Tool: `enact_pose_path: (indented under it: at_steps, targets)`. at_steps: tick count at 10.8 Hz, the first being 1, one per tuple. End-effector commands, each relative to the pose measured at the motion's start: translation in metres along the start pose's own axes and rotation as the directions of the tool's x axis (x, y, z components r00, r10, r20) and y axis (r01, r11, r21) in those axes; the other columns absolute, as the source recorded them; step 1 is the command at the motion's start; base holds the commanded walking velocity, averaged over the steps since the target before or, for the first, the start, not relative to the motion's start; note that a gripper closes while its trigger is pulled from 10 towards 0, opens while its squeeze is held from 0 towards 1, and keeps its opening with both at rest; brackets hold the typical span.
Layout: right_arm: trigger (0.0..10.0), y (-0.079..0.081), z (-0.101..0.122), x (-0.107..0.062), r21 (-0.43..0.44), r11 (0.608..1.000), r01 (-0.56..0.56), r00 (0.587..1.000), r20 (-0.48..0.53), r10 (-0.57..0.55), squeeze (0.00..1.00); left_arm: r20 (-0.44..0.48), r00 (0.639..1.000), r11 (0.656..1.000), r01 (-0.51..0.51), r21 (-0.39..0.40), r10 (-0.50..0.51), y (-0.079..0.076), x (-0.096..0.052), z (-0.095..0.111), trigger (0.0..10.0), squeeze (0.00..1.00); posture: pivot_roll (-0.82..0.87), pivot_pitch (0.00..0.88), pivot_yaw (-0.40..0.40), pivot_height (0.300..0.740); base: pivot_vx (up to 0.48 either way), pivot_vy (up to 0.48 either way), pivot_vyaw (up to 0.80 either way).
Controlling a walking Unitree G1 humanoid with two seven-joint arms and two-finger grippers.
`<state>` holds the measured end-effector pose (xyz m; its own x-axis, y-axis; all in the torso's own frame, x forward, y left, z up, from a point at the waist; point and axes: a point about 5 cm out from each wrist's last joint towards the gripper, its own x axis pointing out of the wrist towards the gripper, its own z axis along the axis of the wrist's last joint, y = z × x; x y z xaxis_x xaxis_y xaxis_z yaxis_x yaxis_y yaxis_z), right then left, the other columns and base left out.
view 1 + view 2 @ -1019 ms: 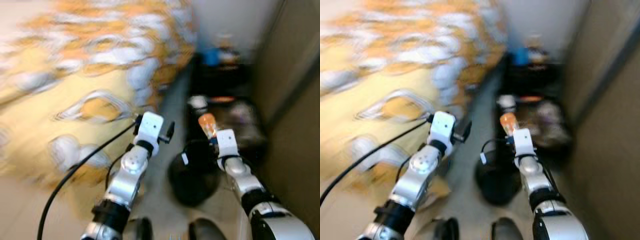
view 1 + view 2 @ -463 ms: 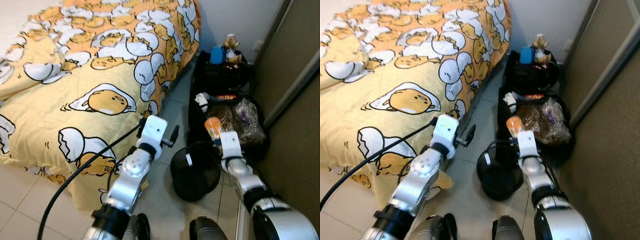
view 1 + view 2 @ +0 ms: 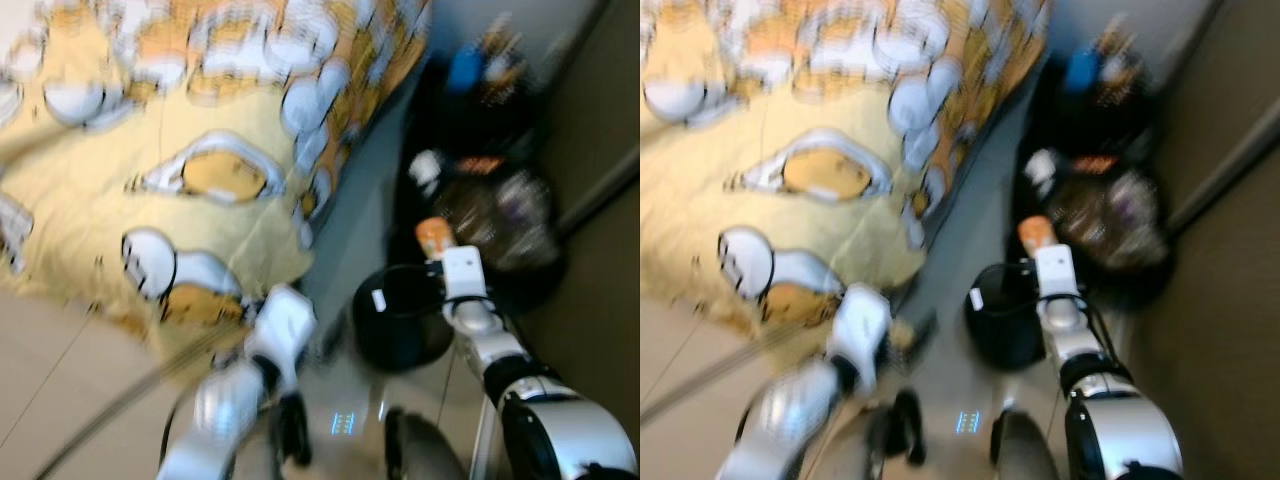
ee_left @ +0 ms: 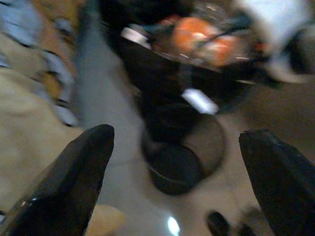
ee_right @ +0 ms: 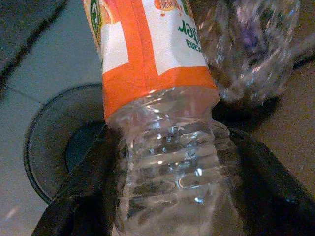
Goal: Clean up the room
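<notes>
My right gripper [image 5: 172, 142] is shut on a clear plastic bottle [image 5: 157, 73] with an orange and white label. It holds the bottle [image 3: 435, 237] just above the far rim of a round black mesh wastebasket [image 3: 400, 318] on the tiled floor. In the right wrist view the wastebasket [image 5: 59, 142] lies below the bottle. My left gripper [image 4: 174, 135] is open with nothing between its fingers and looks toward the wastebasket [image 4: 184, 157]. The left arm [image 3: 270, 345] hangs low beside the bed. Both eye views are blurred.
A bed with a yellow and orange egg-pattern blanket [image 3: 180, 150] takes up the left side. Black bags and a clear crinkled bag [image 3: 500, 215] of things lie behind the wastebasket. A brown wall or door [image 3: 600, 260] closes the right side.
The camera has swung and blurred. My left arm has dropped down and back toward my body. The right gripper still holds the bottle over the wastebasket's rim.
</notes>
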<state>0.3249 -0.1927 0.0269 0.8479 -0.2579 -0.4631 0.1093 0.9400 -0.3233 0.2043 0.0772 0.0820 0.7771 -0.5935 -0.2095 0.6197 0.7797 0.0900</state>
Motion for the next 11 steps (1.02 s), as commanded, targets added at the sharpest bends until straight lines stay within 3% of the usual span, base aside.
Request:
enact_pose_path:
  at_steps: [1, 3, 7, 8, 9, 11]
  targets:
    - [0.0, 0.002, -0.003, -0.001, -0.001, 1.000, 0.010, 1.000, -0.010, -0.010, 0.00, 0.017, 0.998, 0.998, 0.057, 0.005, -0.057, -0.009, -0.003, 0.007, 10.0, 0.00, -0.01, 0.412, 0.103, 0.731, 0.000, 0.000, 0.00]
    - [0.0, 0.006, -0.001, -0.001, -0.002, 1.000, -0.008, 1.000, -0.014, 0.008, 0.00, 0.001, 0.996, 0.995, 0.090, 0.050, -0.090, -0.008, -0.016, 0.016, 10.0, 0.00, 0.00, 0.464, 0.112, 0.731, 0.000, 0.000, 0.00]
    - [0.0, 0.002, 0.005, 0.001, -0.025, 1.000, -0.017, 1.000, -0.013, 0.017, 0.00, -0.013, 0.996, 0.996, 0.090, 0.009, -0.089, -0.013, -0.022, 0.021, 10.0, 0.00, 0.02, 0.524, 0.104, 0.731, 0.000, 0.000, 0.00]
    - [10.0, 0.005, 0.007, 0.002, 0.007, 0.999, -0.053, 0.998, -0.019, 0.053, 0.00, -0.018, 0.996, 0.996, 0.089, 0.008, -0.088, -0.013, -0.022, 0.021, 10.0, 0.00, 0.02, 0.531, 0.101, 0.731, 0.000, 0.000, 0.00]
    - [10.0, 0.009, 0.016, 0.002, 0.029, 0.997, -0.068, 0.998, 0.010, 0.067, 1.00, -0.022, 0.997, 0.997, 0.075, 0.007, -0.075, -0.011, -0.024, 0.023, 10.0, 0.00, 0.03, 0.545, 0.099, 0.731, 0.000, 0.000, 0.00]
    - [10.0, 0.013, 0.024, 0.002, 0.097, 0.990, -0.098, 0.995, 0.019, 0.096, 1.00, -0.034, 0.997, 0.997, 0.075, 0.002, -0.075, -0.014, -0.026, 0.022, 10.0, 0.00, 0.03, 0.553, 0.094, 0.731, 0.000, 0.000, 0.00]
